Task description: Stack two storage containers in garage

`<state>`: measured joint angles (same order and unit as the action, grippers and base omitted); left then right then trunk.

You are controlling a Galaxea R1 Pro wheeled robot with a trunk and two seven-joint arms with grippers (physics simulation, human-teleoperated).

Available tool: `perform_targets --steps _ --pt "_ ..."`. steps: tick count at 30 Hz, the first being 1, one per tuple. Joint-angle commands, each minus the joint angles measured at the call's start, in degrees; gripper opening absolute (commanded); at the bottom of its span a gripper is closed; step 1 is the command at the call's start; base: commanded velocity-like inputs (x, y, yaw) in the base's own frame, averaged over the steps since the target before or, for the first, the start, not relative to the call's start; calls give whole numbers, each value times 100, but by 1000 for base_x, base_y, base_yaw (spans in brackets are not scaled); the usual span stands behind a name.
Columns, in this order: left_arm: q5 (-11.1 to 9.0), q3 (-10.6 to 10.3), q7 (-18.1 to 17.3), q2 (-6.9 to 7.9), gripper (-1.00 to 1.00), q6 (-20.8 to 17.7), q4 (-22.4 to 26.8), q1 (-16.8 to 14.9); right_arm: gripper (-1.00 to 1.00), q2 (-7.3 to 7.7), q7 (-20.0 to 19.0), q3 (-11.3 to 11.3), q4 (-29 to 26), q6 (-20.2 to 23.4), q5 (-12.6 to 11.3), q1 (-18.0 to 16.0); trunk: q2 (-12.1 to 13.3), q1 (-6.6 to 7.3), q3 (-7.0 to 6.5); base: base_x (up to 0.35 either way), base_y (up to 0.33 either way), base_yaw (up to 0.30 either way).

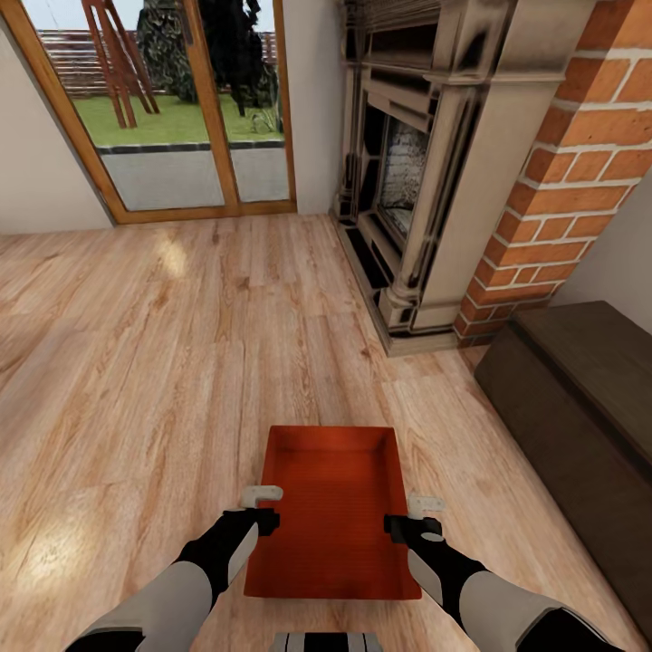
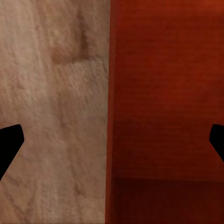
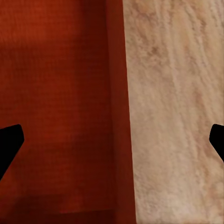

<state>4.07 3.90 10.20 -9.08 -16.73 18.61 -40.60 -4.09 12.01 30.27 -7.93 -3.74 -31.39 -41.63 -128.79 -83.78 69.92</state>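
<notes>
With the orange-red container point(image 1: 332, 512) on the living-room plank floor point(image 1: 136, 380), both grippers — left point(image 1: 261, 508), right point(image 1: 415, 516) — straddle its side walls wide open, gripping nothing; uneven closing could tip it.

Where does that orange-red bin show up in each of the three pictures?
Head view: storage container, bottom centre, between both tools.
Left wrist view: its wall and inside cover the picture's right half.
Right wrist view: it covers the left half.
Shared landmark: light wood plank floor.
</notes>
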Motion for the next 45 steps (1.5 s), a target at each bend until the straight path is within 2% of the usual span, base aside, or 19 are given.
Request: perform_targets --steps 1,12,19,29,45 --pt "42 40 0 -6 100 -32 11 0 100 1 21 49 2 -22 -60 -3 -1 1 4 0 0 0" --pt "42 40 2 -4 100 -32 12 0 100 17 21 57 19 -22 -33 -3 -1 1 4 0 0 0" --pt "42 40 2 -2 100 -32 16 0 100 8 26 48 51 -22 511 -3 -1 1 4 0 0 0" --pt "42 40 0 2 100 -32 19 0 100 5 30 35 55 -42 579 -3 -1 1 4 0 0 0" --pt "42 40 1 2 100 -32 11 0 100 4 30 23 55 -65 573 -3 -643 -351 291 0 0 0"
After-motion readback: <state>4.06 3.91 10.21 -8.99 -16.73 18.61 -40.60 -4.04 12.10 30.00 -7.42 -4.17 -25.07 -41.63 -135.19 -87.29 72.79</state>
